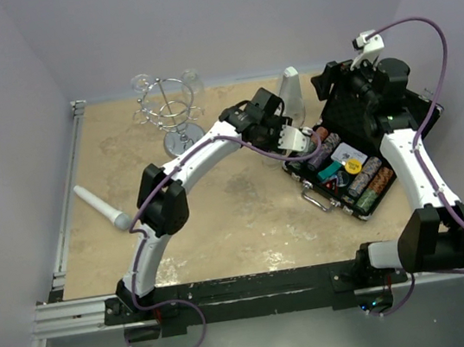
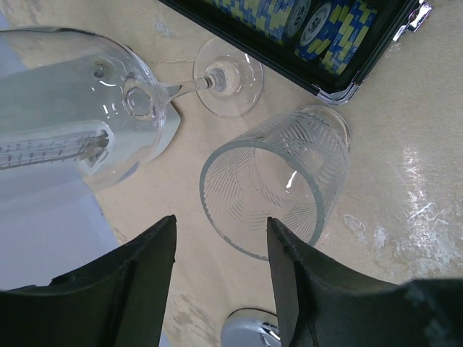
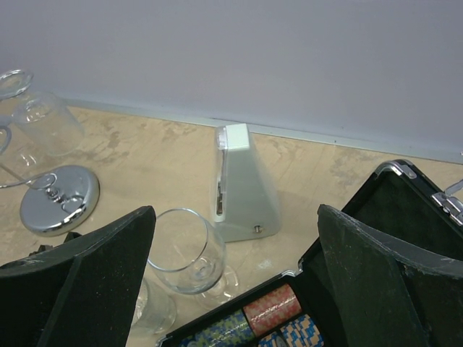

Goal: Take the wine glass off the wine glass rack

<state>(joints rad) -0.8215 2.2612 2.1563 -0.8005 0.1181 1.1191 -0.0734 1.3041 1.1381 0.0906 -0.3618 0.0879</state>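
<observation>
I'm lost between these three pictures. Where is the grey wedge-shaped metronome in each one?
Top view: metronome at the back, right of centre.
Left wrist: far left, mostly seen through the wine glass bowl.
Right wrist: centre, upright near the wall.
Shared landmark: the black chip case close by.

A robotics lab cell: bare pale walls (image 1: 218, 18) enclose a beige tabletop (image 1: 230, 217), left arm (image 1: 156, 204) and right arm (image 1: 417, 174) bolted to its metal frame (image 1: 66, 316).
</observation>
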